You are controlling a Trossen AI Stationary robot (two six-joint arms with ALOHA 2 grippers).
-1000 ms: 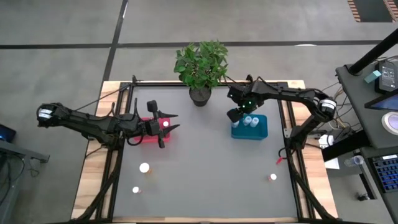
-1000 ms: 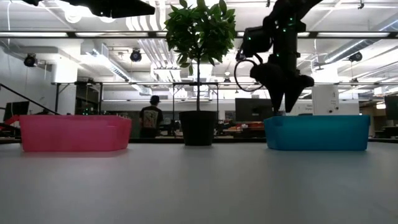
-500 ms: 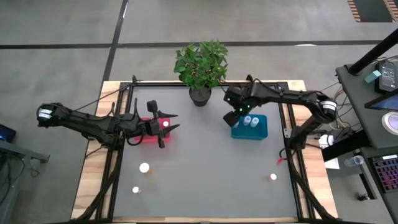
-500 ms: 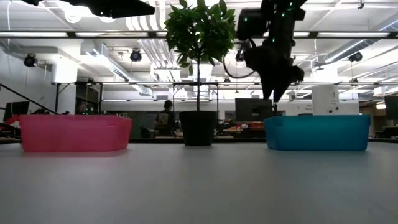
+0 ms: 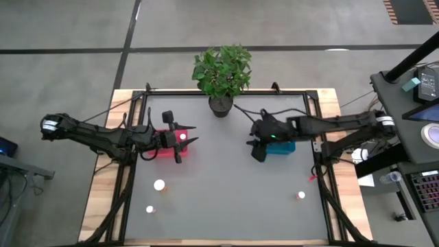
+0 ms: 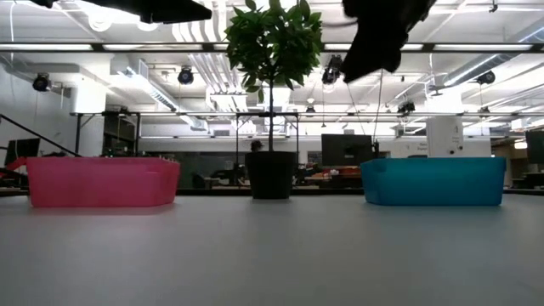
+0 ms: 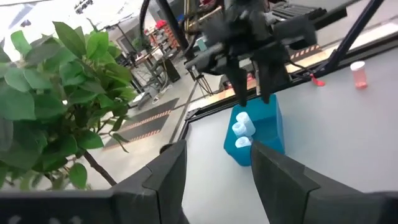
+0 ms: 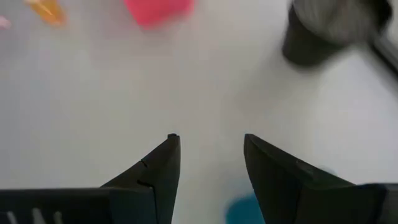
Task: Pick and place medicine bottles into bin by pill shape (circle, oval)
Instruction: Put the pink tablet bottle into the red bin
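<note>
Grey desk (image 5: 226,185) lies beneath the right gripper (image 5: 258,152), empty and parted beside the teal bin (image 5: 282,147). Judging by that, it should swing toward the loose orange bottle (image 5: 301,196), descending centred over its cap. Left gripper (image 5: 191,134) waits parted above the red bin (image 5: 169,149).

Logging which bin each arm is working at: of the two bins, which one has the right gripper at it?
The teal bin, on the table's right half. The right gripper hangs at its left edge, while the red bin sits under the left gripper.

Two bins, red (image 5: 173,145) and teal (image 5: 282,147) (three bottles (image 7: 242,127) inside); three bottles (image 5: 159,184) loose on the table (image 5: 233,185).
</note>
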